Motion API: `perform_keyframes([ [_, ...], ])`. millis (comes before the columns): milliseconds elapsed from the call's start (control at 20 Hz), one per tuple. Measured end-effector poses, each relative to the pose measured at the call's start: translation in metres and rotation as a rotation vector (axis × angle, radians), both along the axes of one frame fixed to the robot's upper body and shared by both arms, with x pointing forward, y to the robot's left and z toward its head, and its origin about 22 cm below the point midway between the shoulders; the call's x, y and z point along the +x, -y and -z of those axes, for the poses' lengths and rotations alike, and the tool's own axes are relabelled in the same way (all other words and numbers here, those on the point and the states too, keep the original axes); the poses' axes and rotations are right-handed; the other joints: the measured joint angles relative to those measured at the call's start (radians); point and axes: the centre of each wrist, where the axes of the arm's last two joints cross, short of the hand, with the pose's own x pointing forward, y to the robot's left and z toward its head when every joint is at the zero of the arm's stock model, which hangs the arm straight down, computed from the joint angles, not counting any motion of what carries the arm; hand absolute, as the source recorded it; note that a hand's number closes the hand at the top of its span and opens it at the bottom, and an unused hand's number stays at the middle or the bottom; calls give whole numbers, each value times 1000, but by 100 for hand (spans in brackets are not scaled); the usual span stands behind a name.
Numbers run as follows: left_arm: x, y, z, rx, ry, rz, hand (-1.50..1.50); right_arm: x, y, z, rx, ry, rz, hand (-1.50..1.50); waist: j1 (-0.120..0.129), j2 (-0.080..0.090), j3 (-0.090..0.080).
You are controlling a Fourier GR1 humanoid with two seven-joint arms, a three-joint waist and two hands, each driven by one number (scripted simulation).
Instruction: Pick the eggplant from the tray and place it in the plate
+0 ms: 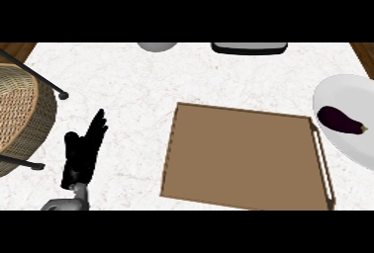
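Observation:
A dark purple eggplant (pixel 340 120) lies on the white plate (pixel 350 148) at the right edge of the head view. The brown tray (pixel 241 158) sits mid-counter, just left of the plate, with nothing on it. My left hand (pixel 82 148) stands open at the lower left, fingers straight and pointing up, well apart from the tray. My right hand does not show.
A wicker basket (pixel 18 113) with a black wire frame fills the left edge. At the counter's far edge sit a grey round object (pixel 157 46) and a dark rectangular object (pixel 248 48). Bare marble counter lies between the left hand and the tray.

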Motion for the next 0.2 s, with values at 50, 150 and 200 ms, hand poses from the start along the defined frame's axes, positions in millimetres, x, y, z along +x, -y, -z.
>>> perform_keyframes([
  [50, 3, -1, -2, 1, 2, 0, 0, -2, -2, 4, 2, -5, 1, -150, -1, 0, -1],
  [150, 3, -3, -1, -1, 2, -1, 0, -2, 1, 0, -5, -13, 8, -150, 0, 0, 0],
  [200, 1, -3, 1, -2, 1, -3, 0, -5, 2, 2, -10, -15, 13, -150, 0, 0, 0],
])
